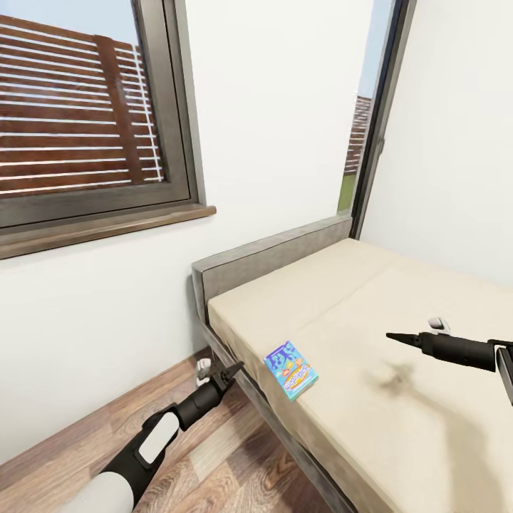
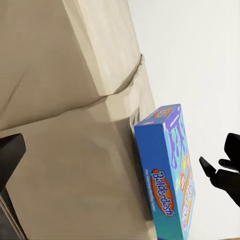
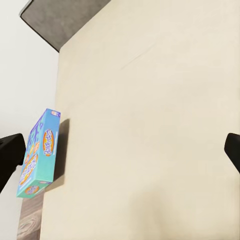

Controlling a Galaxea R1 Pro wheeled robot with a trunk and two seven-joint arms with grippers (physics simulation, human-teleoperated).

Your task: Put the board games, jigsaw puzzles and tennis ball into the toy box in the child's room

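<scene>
Board game (image 1: 291,370) at bed (image 1: 399,399) edge (flat).

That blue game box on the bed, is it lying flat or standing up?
Lying flat: the blue game box rests face-up at the mattress edge.

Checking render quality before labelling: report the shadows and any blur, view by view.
Head view: sharp, even daylight; right gripper throws a soft dark smudge of shadow on the bed. Left wrist view: board game crisp, shading the mattress beside it; left gripper's fingers are black silhouettes. Right wrist view: game casts a faint shadow; no glare.
</scene>
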